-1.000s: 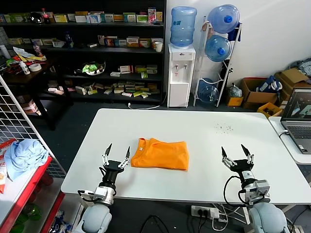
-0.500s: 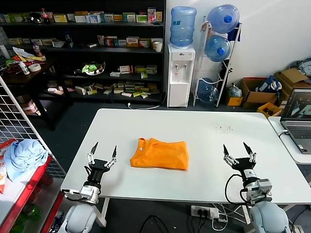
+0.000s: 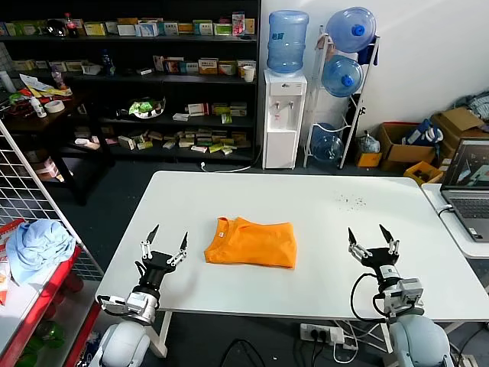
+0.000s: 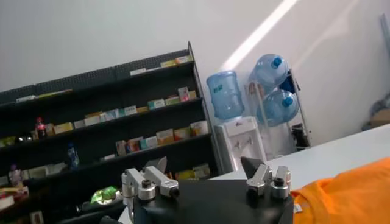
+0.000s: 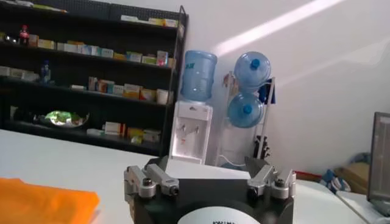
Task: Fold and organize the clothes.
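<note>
Left hand nearer — one T-shirt

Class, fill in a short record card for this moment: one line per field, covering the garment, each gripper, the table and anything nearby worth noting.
Garment: orange T-shirt, folded into a compact rectangle, lying flat
Location: middle of the white table, nearer the front edge
Left gripper: open, holding nothing, to the shirt's left, not touching it
Right gripper: open, holding nothing, well to the shirt's right
Nearby: light blue cloth bundle on the red rack off the table's left; laptop on a side table to the right
Background: water dispenser, stocked shelves
</note>
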`<act>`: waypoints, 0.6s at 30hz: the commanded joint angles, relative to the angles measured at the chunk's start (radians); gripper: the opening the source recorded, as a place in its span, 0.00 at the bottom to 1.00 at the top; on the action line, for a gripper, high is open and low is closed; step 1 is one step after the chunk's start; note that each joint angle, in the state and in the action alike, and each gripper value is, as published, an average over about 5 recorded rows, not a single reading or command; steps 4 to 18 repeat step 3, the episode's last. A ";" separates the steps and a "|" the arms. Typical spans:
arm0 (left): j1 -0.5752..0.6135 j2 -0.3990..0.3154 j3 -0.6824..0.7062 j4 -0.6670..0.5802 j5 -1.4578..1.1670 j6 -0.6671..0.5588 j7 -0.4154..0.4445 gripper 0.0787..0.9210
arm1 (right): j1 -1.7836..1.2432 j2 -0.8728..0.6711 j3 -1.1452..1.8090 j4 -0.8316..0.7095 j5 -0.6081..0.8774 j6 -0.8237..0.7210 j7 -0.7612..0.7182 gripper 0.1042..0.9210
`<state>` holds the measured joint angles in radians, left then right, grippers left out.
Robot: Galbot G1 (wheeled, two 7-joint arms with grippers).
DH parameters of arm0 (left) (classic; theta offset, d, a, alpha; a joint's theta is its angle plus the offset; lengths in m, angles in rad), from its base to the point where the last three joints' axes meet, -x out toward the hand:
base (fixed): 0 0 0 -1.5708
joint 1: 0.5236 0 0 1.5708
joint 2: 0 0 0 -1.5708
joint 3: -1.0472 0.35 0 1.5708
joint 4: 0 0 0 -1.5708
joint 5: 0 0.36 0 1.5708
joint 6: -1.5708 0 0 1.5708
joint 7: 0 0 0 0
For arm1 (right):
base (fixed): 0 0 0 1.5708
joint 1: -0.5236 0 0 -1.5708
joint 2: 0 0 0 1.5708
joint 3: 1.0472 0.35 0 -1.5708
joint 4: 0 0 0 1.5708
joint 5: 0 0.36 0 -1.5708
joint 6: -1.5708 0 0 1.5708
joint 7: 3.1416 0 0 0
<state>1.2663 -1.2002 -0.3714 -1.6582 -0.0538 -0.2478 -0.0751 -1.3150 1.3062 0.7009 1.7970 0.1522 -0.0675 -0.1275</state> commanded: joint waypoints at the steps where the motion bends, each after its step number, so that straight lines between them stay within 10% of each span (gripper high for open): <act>1: 0.004 -0.007 -0.020 -0.022 0.001 0.066 0.023 0.88 | 0.001 0.009 -0.004 -0.002 -0.022 -0.021 0.002 0.88; 18: 0.004 -0.010 -0.023 -0.022 0.001 0.070 0.023 0.88 | 0.000 0.010 -0.005 -0.002 -0.025 -0.020 0.002 0.88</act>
